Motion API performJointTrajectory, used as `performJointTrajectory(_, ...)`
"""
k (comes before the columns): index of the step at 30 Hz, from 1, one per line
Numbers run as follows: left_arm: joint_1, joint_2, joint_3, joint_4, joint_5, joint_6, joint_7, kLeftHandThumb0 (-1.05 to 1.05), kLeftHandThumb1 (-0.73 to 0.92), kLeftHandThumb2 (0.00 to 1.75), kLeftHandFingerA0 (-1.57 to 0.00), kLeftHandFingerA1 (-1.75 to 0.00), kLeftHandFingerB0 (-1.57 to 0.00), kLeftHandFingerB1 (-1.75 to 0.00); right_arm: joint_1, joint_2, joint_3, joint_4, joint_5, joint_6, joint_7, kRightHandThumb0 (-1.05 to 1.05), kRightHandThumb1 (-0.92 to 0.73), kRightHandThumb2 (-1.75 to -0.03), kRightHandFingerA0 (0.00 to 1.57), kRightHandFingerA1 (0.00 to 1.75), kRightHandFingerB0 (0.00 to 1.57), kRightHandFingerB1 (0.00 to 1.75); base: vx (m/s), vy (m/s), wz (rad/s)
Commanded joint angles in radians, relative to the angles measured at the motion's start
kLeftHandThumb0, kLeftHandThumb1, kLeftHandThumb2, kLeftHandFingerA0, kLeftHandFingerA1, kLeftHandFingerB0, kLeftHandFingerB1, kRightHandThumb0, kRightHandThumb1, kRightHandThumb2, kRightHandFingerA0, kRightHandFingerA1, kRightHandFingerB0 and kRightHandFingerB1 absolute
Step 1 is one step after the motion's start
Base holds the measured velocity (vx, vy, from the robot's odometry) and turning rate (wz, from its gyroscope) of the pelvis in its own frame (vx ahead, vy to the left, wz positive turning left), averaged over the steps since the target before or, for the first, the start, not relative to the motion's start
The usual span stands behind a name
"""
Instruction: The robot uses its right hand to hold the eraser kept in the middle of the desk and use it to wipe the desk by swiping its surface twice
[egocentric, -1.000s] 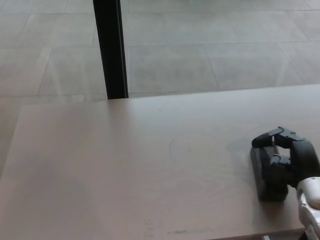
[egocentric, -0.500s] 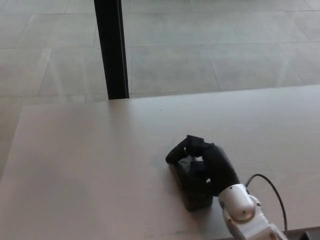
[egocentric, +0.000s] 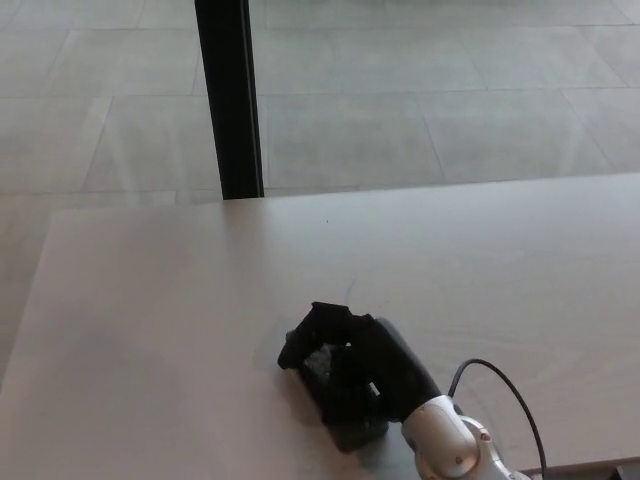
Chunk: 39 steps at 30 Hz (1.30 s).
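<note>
A dark eraser block (egocentric: 345, 420) lies flat on the pale desk (egocentric: 180, 300), near the front edge and a little left of centre. My right hand (egocentric: 350, 365) is shut on the eraser, its black fingers (egocentric: 315, 330) curled over the far end. The silver wrist and a black cable trail back to the lower right. Most of the eraser is hidden under the hand. My left hand does not show.
A black vertical post (egocentric: 230, 100) stands behind the desk's far edge at upper left. Grey tiled floor (egocentric: 450, 100) lies beyond. The desk's left edge runs diagonally at the picture's left.
My right hand has slid the eraser across the desk from the right side toward the left, about a third of the desk's visible width over the second. The camera has shifted slightly.
</note>
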Motion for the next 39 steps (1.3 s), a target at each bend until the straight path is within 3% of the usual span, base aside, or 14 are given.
performJointTrajectory(1,0.005,0.017,0.006,0.005,-0.009,0.003,0.006,-0.43,0.40,0.83,-0.80,-0.81,-0.68,-0.72,0.014,-0.116,-0.058,0.052,-0.038,0.086,0.017,-0.39,-0.72,-0.86,0.90,1.75,0.75,1.40,0.00,0.000,0.00)
performJointTrajectory(8,0.012,0.012,0.015,0.004,-0.015,0.009,0.002,-0.42,0.40,0.84,-0.79,-0.81,-0.65,-0.71,-0.062,-0.232,-0.177,0.151,-0.024,0.059,-0.008,-0.37,-0.66,-0.89,0.96,1.75,0.83,1.43,0.00,0.000,0.00)
performJointTrajectory(11,0.009,0.017,0.017,0.019,-0.016,0.009,-0.006,-0.36,0.57,0.56,-0.78,-0.72,-0.71,-0.62,-0.089,-0.265,-0.237,0.212,0.003,0.051,-0.021,-0.37,-0.65,-0.87,0.94,1.75,0.80,1.51,0.00,0.000,0.00)
performJointTrajectory(17,0.026,0.010,0.019,-0.013,-0.019,0.018,0.002,-0.43,0.41,0.84,-0.79,-0.81,-0.64,-0.70,-0.084,-0.298,-0.352,0.269,0.054,0.040,-0.032,-0.36,-0.62,-0.90,0.98,1.75,0.76,1.70,0.00,0.000,0.00)
performJointTrajectory(18,0.014,0.015,0.025,0.017,-0.025,0.018,-0.005,-0.38,0.56,0.56,-0.79,-0.72,-0.71,-0.62,-0.077,-0.304,-0.374,0.287,0.065,0.016,-0.030,-0.35,-0.60,-0.94,0.97,1.75,0.76,1.70,0.00,0.000,0.00)
performJointTrajectory(19,0.014,0.016,0.030,0.022,-0.029,0.013,-0.012,-0.42,0.40,0.83,-0.79,-0.81,-0.65,-0.71,-0.074,-0.306,-0.395,0.286,0.077,0.049,-0.025,-0.36,-0.61,-0.92,0.97,1.75,0.72,1.74,0.00,0.000,0.00)
performJointTrajectory(21,0.013,0.021,0.022,0.030,-0.016,0.008,-0.012,-0.38,0.56,0.56,-0.79,-0.72,-0.72,-0.62,-0.061,-0.317,-0.418,0.292,0.075,0.049,-0.033,-0.33,-0.58,-0.96,0.97,1.75,0.74,1.50,0.00,0.000,0.00)
performJointTrajectory(25,0.022,0.023,0.026,0.029,-0.019,-0.001,-0.016,-0.40,0.56,0.56,-0.78,-0.71,-0.71,-0.62,-0.045,-0.319,-0.455,0.285,0.097,0.070,-0.010,-0.32,-0.61,-0.98,0.95,1.75,0.75,1.54,0.00,0.000,0.00)
performJointTrajectory(26,0.030,0.020,0.028,0.014,-0.023,0.000,-0.020,-0.43,0.41,0.84,-0.79,-0.80,-0.65,-0.70,-0.024,-0.329,-0.476,0.289,0.107,0.059,-0.013,-0.31,-0.59,-1.01,0.96,1.75,0.78,1.58,0.00,0.000,0.00)
performJointTrajectory(29,0.028,0.014,0.028,0.020,-0.019,0.002,-0.009,-0.38,0.56,0.56,-0.78,-0.73,-0.72,-0.63,0.019,-0.338,-0.503,0.273,0.122,0.075,-0.004,-0.32,-0.56,-1.08,1.02,1.75,0.84,1.51,0.00,0.000,0.00)
performJointTrajectory(30,0.023,0.015,0.031,0.031,-0.021,0.001,-0.010,-0.42,0.40,0.82,-0.80,-0.81,-0.67,-0.71,0.029,-0.342,-0.508,0.276,0.128,0.065,0.010,-0.32,-0.58,-1.03,1.00,1.75,0.82,1.52,0.00,0.000,0.00)
performJointTrajectory(33,0.024,0.016,0.037,0.040,-0.025,-0.012,-0.017,-0.46,0.40,0.83,-0.80,-0.81,-0.65,-0.70,0.049,-0.344,-0.520,0.280,0.136,0.042,0.015,-0.29,-0.55,-0.99,1.20,1.75,0.76,1.43,0.00,0.000,0.00)
performJointTrajectory(35,0.028,0.013,0.042,0.030,-0.030,-0.010,-0.021,-0.41,0.55,0.56,-0.79,-0.74,-0.71,-0.63,0.058,-0.348,-0.515,0.272,0.126,0.039,0.001,-0.31,-0.55,-1.03,1.01,1.75,0.83,1.50,0.00,0.000,0.00)
performJointTrajectory(39,0.028,0.013,0.037,0.032,-0.021,-0.013,-0.017,-0.44,0.40,0.83,-0.79,-0.81,-0.66,-0.71,0.059,-0.345,-0.519,0.263,0.141,0.049,0.011,-0.33,-0.58,-0.99,1.00,1.75,0.80,1.52,0.00,0.000,0.00)
